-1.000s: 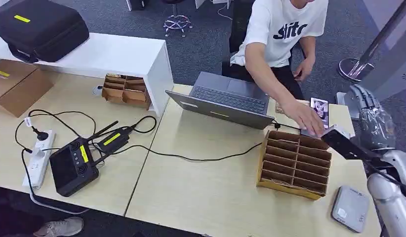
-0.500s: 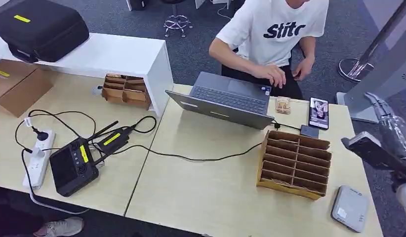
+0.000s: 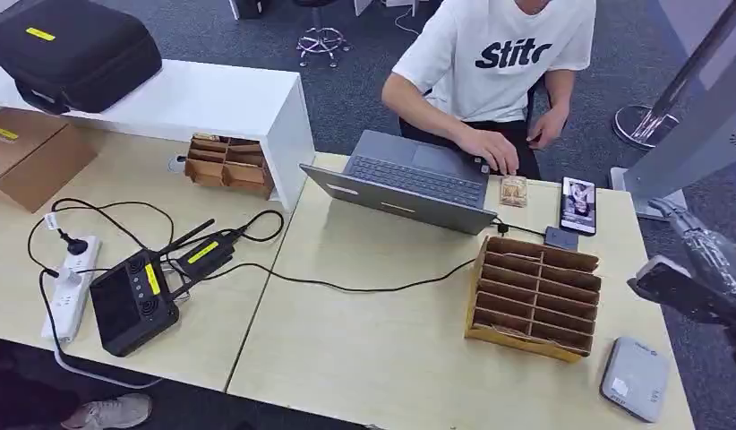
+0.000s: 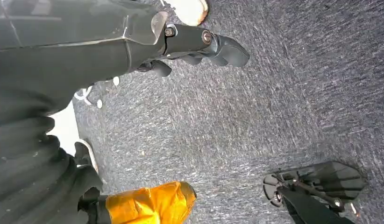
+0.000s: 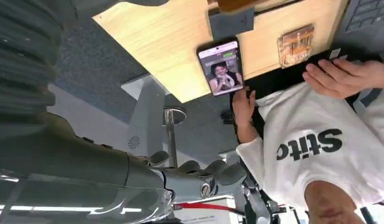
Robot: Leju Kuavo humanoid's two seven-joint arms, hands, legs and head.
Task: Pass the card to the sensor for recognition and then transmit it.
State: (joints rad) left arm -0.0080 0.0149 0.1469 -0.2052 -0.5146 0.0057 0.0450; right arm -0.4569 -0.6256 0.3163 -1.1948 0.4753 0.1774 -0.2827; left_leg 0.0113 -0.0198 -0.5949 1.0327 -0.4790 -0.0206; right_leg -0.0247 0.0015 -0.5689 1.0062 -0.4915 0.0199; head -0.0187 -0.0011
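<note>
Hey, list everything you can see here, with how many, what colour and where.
Tables: two, light wood, side by side.
Case: one, black, on the white shelf.
Divider trays: two, cardboard, one on the right table, one under the shelf.
Controller: one, black, left table.
Power strip: one, white, left edge.
Laptop: one, grey, before the person.
Phone: one, black, right of laptop.
Sensor: one, grey, near right corner.
Right hand: one, dark, beyond the right edge.
Left hand: one, dark, over grey carpet.

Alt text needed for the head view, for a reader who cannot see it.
The robot's right hand is raised past the right end of a wooden table. On the table stand a cardboard divider box, a grey sensor pad, a phone and a laptop that a seated person touches.
</note>
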